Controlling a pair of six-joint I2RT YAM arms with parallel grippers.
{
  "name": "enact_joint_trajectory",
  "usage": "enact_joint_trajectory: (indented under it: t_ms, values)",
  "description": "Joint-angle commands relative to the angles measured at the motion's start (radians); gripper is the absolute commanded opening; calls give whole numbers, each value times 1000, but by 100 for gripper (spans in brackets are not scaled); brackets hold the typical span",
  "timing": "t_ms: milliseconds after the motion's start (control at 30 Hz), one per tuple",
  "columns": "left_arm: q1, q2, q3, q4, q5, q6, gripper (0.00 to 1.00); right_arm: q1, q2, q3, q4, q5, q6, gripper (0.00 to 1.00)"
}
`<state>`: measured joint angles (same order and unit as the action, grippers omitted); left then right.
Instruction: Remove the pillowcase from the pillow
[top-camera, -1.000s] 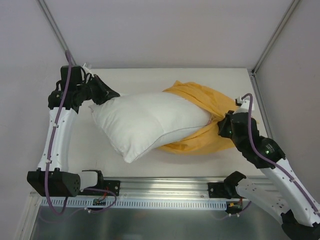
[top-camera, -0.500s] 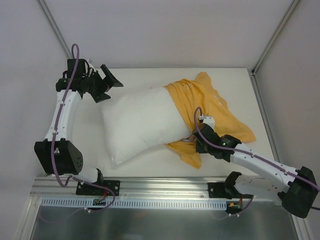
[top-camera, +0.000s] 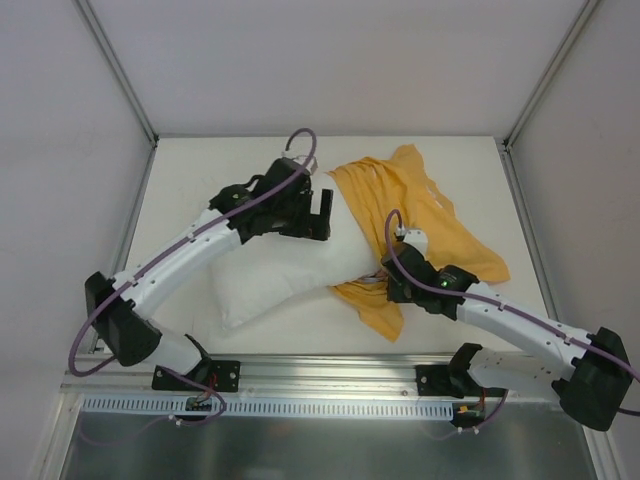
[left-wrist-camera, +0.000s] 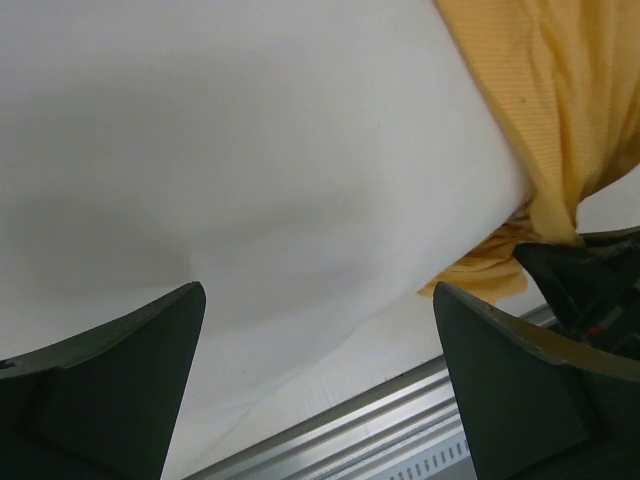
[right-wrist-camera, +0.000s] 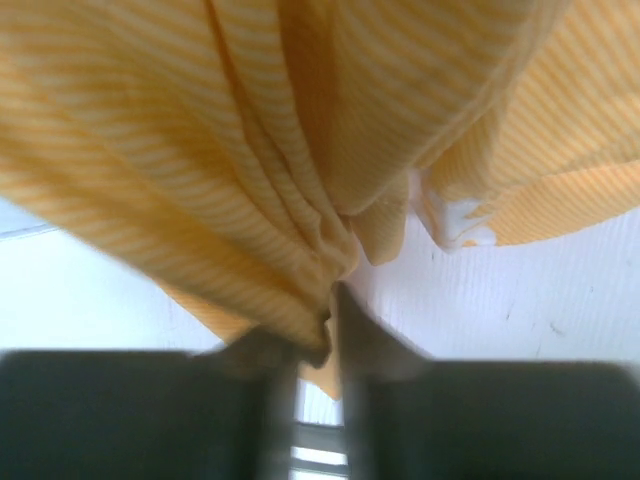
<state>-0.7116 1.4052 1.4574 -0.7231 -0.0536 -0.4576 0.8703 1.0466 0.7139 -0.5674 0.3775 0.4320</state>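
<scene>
Covering only right end of pillow (top-camera: 270, 270), pillowcase (top-camera: 430, 225) is judged mostly off; final pull-off left. Fold beside pillow is pinched by right pincer (right-wrist-camera: 330, 318); left pincer (top-camera: 322, 213) is spread above pillow.

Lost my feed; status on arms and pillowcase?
Right fingers shut on pillowcase. Left fingers open over pillow. Pillow mostly uncovered. Left arm across pillow.

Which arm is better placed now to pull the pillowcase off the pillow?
Right: the right end effector is shut on a bunch of the pillowcase, while the left end effector hangs open over the pillow, gripping nothing.
</scene>
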Motion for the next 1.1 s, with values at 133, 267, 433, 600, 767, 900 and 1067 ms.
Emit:
enact_joint_trajectory:
  t_ms: [133, 267, 433, 600, 767, 900, 1067]
  values:
    - [-138, 224, -3, 14, -179, -42, 99, -5, -98, 105, -141, 179, -27, 91]
    - [-135, 328, -19, 54, -152, -53, 99, -177, -203, 107, -167, 176, -110, 99]
    - [-134, 359, -35, 68, -129, -70, 13, -428, -252, 148, -178, 45, -228, 96]
    - [-77, 278, -98, 70, -118, -104, 0, -770, -238, 139, -172, -275, -266, 96]
    - [-5, 149, -173, 88, -89, -110, 0, -926, -257, 119, -127, -535, -286, 96]
    - [52, 80, -190, 91, -51, -110, 0, -926, -278, 130, -109, -658, -308, 96]
    - [87, 43, -187, 97, -34, -105, 0, -926, -356, 108, -14, -955, -335, 96]
